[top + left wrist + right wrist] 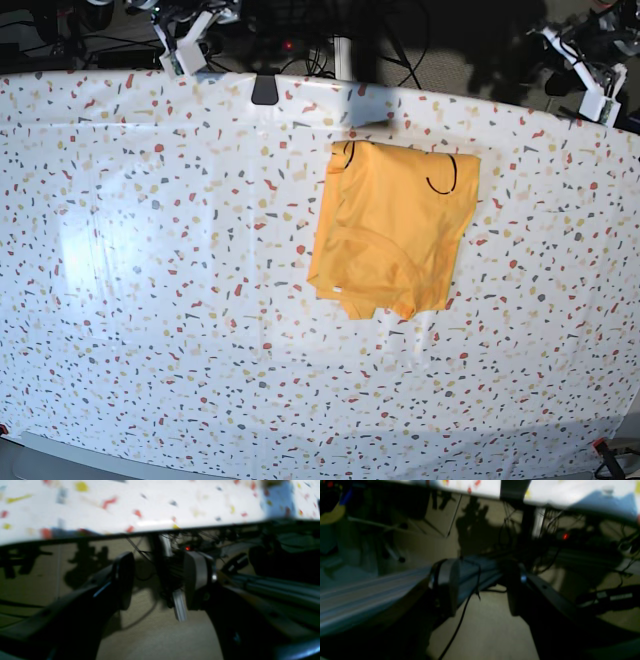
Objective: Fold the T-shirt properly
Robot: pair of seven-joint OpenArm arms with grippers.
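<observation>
The mustard T-shirt [395, 225] lies folded into a rough rectangle on the white speckled tablecloth [150, 250], right of centre near the far edge. Thin black curved marks [440, 178] show along its far end. It does not show in either wrist view. My left gripper [158, 580] is open and empty, off the table beyond its edge, above the floor. My right gripper [481, 590] is also open and empty, off the table beyond its edge. In the base view both arms sit pulled back at the far corners, right [590, 75] and left [185, 45].
A black clamp [265, 90] and a grey patch [370, 105] sit at the table's far edge. Beyond that edge are cables, a red light [565, 536] and an aluminium beam [370, 590] above the beige floor [160, 640].
</observation>
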